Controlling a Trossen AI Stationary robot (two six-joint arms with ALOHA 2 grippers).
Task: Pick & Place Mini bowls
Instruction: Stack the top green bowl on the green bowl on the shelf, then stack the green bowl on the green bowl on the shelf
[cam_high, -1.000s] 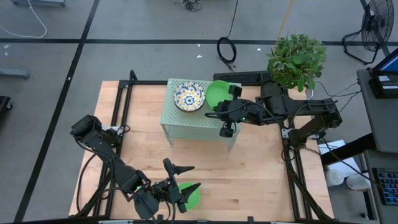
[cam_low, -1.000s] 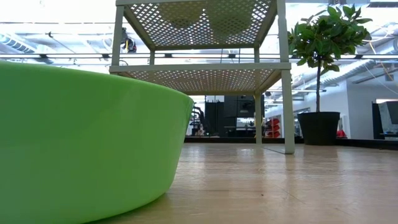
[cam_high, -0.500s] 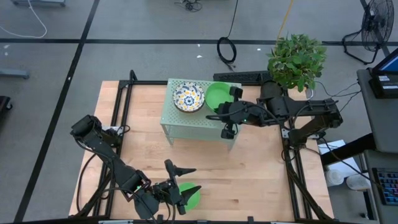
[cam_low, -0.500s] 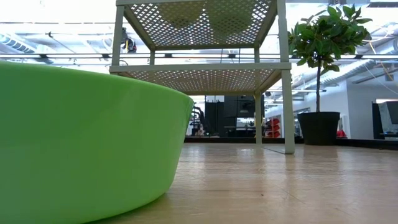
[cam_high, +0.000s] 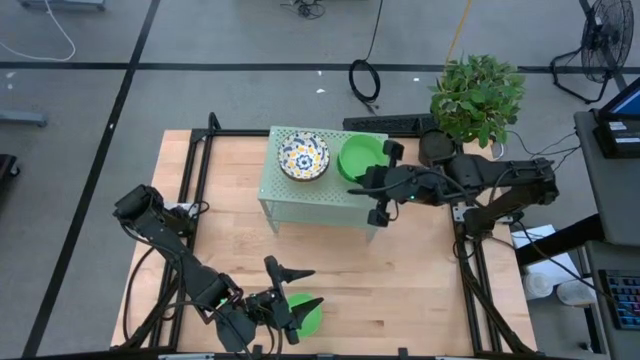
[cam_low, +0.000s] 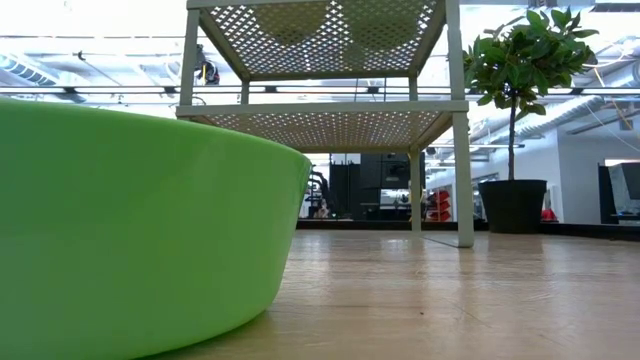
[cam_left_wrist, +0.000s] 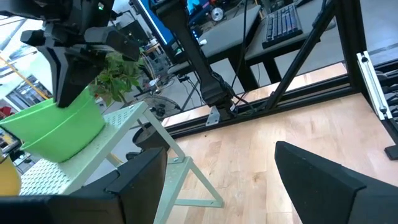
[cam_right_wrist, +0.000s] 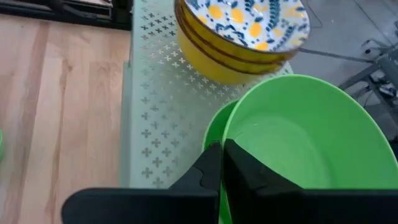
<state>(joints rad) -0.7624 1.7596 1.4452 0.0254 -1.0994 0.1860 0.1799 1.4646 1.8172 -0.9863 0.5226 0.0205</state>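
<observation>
High view puts the right gripper (cam_high: 372, 190) at about two o'clock on the table, over the pale green perforated stand (cam_high: 300, 195), its fingers pinched together on the rim of a plain green mini bowl (cam_high: 361, 158). The right wrist view shows that bowl tilted and nested over a second green rim, just beside the stack of floral bowls (cam_right_wrist: 245, 28), which sits at about twelve o'clock. A third green bowl (cam_high: 305, 314) rests on the wood at six o'clock, well below the spread fingers of the left gripper (cam_high: 298, 290), which waits there holding nothing.

These bowls look rigid, light and glossy, so a rim pinch seems the sensible hold, one finger inside and one outside the wall. The smooth glaze may let a bowl swing or slip if moved quickly. The patterned ones look ceramic and likely chip if set down hard, and nested bowls could cling together on lifting.
</observation>
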